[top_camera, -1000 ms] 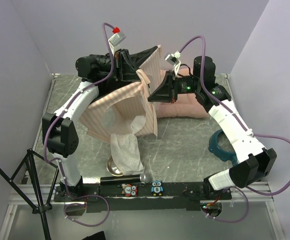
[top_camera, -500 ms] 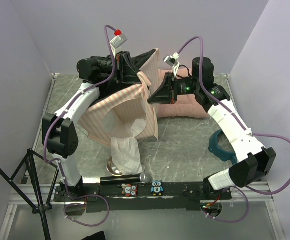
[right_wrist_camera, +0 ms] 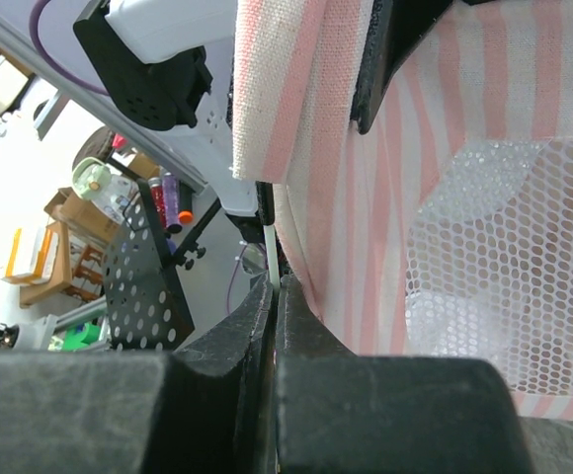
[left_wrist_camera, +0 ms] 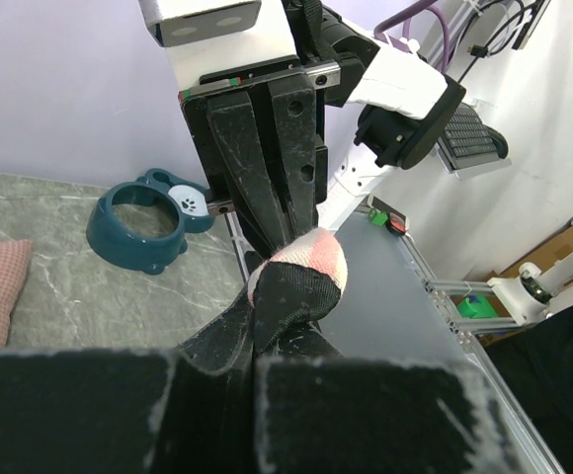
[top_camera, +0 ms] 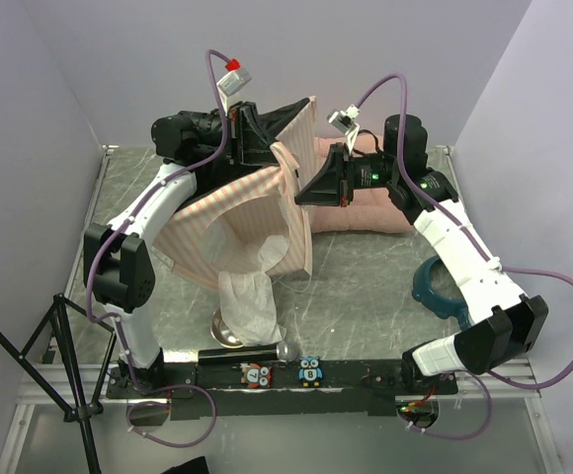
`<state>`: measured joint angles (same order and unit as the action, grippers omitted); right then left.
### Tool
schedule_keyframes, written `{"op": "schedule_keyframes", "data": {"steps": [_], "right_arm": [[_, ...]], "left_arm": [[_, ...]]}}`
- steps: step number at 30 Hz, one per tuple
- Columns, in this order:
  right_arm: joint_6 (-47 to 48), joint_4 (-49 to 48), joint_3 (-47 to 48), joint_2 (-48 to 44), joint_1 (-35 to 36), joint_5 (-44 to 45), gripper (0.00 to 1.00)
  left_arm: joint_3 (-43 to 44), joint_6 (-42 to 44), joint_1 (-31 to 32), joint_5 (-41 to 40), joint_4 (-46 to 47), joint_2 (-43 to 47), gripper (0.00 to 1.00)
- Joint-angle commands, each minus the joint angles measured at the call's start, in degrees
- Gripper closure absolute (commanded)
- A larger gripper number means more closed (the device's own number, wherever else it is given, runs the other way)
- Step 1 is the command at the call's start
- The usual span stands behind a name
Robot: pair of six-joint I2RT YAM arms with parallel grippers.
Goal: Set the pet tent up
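Note:
The pet tent (top_camera: 237,222), pink-and-white striped with a hanging white mesh flap (top_camera: 252,301), stands half-raised at the table's back centre. My left gripper (top_camera: 272,150) is above its top edge. In the left wrist view this gripper (left_wrist_camera: 254,346) is shut on a black fabric corner with a pink-white tip (left_wrist_camera: 301,269). My right gripper (top_camera: 303,195) meets the tent from the right. In the right wrist view it (right_wrist_camera: 275,296) is shut on a thin white pole (right_wrist_camera: 270,252) beside the striped cloth (right_wrist_camera: 366,197) and mesh (right_wrist_camera: 504,247).
A pink quilted cushion (top_camera: 375,212) lies behind the right arm. On the right sits a teal pet bowl (top_camera: 435,286). A metal bowl (top_camera: 229,331) and a black cylinder (top_camera: 242,355) are near the front edge. A tripod (top_camera: 40,365) stands at the left, and walls close in on three sides.
The tent's striped front wall and its round opening have barely changed. My right gripper has barely moved, still gripping. The left gripper has barely moved.

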<state>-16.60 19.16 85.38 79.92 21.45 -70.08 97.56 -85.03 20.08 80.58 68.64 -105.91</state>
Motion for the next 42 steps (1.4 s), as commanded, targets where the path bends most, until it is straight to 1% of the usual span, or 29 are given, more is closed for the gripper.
{"op": "schedule_keyframes", "data": {"steps": [1,10,14,17,22,24,27,31,34,35,36,37,40,41,42], "right_arm": [[-1.59,14.94,-3.73,0.85,0.26,-3.66,1.0],[-2.03,14.33,-3.38,1.12,-0.01,-3.92,1.0],[-2.47,14.07,-2.33,1.64,-0.01,-4.01,1.0],[-2.38,14.15,-1.01,1.73,0.17,-4.01,1.0],[-3.09,13.8,0.04,1.82,0.26,-4.01,1.0],[-3.44,13.63,0.4,1.82,0.26,-4.09,1.0],[-3.53,13.54,1.71,1.99,0.17,-4.18,1.0],[-3.35,13.71,4.43,2.17,0.26,-4.18,1.0],[-3.18,13.54,5.93,2.17,-0.09,-3.75,1.0],[-2.91,13.8,6.37,2.08,-0.27,-3.48,1.0],[-2.48,14.24,7.07,2.34,-0.36,-3.22,1.0],[-2.04,14.59,7.34,2.35,-0.45,-2.96,1.0],[-0.98,15.55,7.69,2.61,-0.71,-2.34,1.0],[-0.37,16.43,7.87,2.78,-0.88,-1.73,1.0],[0.42,17.13,7.95,2.87,-0.97,-1.2,1.0]], "left_arm": [[4.31,-2.15,-3.02,-17.65,5.36,6.24,0.99],[4.22,-2.07,-2.76,-17.12,5.71,6.59,0.99],[2.03,-1.89,-1.88,-15.98,5.45,6.85,0.99],[-0.87,-1.71,-0.83,-14.49,6.32,7.29,0.99],[-4.3,-0.4,0.75,-9.21,8.09,7.73,0.99],[-5.36,2.84,1.02,-7.81,5.29,8.43,0.99],[-7.46,11.0,1.19,-5.61,-2.08,9.84,0.99],[-8.0,22.17,1.19,-3.76,-15.17,10.81,0.99],[-5.11,35.42,1.02,-1.05,-31.06,10.9,0.98],[-3.88,43.21,0.93,-0.95,-37.99,11.42,0.96],[-2.65,49.12,0.67,-0.95,-44.32,11.77,0.91],[-0.9,56.22,0.41,-1.03,-52.04,12.12,0.83],[6.56,77.06,-0.47,-3.22,-75.33,11.69,0.53],[8.68,81.39,-1.0,-4.8,-81.33,11.43,0.45],[10.79,84.3,-1.79,-6.29,-83.47,11.25,0.39]]}}
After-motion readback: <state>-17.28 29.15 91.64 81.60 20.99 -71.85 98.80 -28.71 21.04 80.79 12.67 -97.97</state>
